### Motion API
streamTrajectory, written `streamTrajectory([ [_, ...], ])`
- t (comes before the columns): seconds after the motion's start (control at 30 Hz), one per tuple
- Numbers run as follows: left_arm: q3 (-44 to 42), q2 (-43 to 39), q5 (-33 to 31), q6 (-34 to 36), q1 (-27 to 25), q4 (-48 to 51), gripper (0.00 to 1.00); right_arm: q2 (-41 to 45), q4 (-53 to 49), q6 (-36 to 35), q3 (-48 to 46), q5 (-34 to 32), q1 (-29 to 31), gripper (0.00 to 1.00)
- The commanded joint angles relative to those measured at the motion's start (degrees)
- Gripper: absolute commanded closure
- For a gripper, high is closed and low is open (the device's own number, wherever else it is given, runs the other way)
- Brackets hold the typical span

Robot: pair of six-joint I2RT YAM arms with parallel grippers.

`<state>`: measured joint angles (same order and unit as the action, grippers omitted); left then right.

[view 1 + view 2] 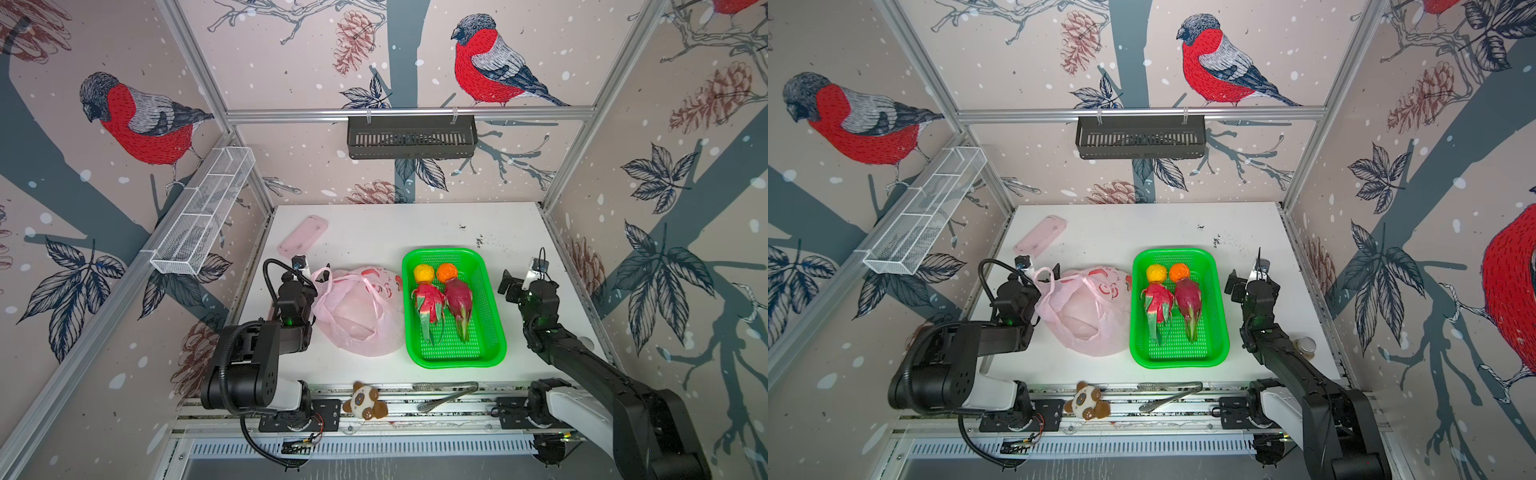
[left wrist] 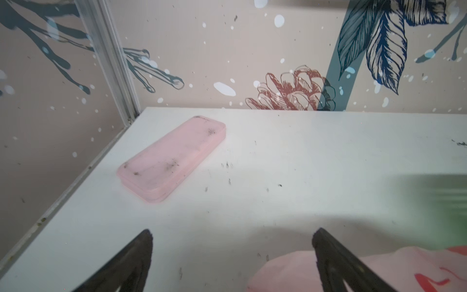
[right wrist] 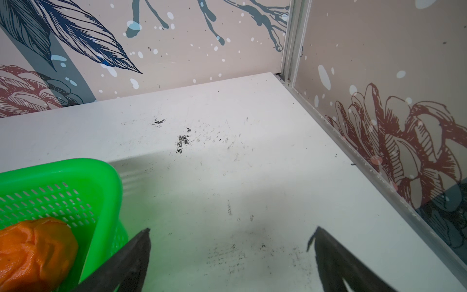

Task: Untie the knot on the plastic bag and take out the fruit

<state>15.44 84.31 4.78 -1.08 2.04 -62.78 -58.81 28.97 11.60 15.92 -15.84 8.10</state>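
Observation:
The pale-pink plastic bag (image 1: 357,320) (image 1: 1088,320) lies slack on the white table. No knot shows, and its handle loops (image 1: 322,276) lie loose and apart. The fruit sits in a green basket (image 1: 496,332): a yellow ball (image 1: 423,273), an orange ball (image 1: 446,272) (image 3: 32,250) and two dragon fruits (image 1: 428,305) (image 1: 458,299). My left gripper (image 1: 315,273) (image 2: 232,235) stands open at the bag's far left corner, one finger over the bag's edge (image 2: 285,273), holding nothing. To the right of the basket my right gripper (image 1: 523,276) (image 3: 232,230) is open and empty.
A flat pink case (image 1: 303,235) (image 2: 171,156) lies at the back left. A plush toy (image 1: 365,401) and metal tongs (image 1: 446,397) rest on the front rail. A small metal jar (image 1: 1305,345) stands behind the right arm. A black basket (image 1: 411,137) and a white wire shelf (image 1: 203,216) hang on the walls.

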Motion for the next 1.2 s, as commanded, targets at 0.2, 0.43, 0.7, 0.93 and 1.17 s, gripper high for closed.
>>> streamTrajectory([
  [0.2,-0.5,1.7,2.8,1.1,0.1,-6.9,0.02,1.3,6.9,-2.2,-3.3,0.2,-0.2,0.01],
  [0.43,-3.8,4.0,4.1,1.6,0.1,-14.6,0.02,2.1,10.8,-3.0,-5.5,0.7,-0.2,0.00],
  [0.7,-3.9,4.7,2.9,1.4,0.1,-15.1,0.02,2.2,10.6,-3.1,-5.5,-0.1,-0.3,0.01],
  [0.93,-3.3,4.8,-1.3,0.1,0.0,-14.3,0.02,1.3,12.0,-3.4,-5.8,-1.0,-0.8,0.01],
  [1.17,-3.1,4.8,-1.5,0.2,-0.1,-14.1,0.02,0.3,14.2,-4.2,-5.8,-1.6,-1.7,0.01],
])
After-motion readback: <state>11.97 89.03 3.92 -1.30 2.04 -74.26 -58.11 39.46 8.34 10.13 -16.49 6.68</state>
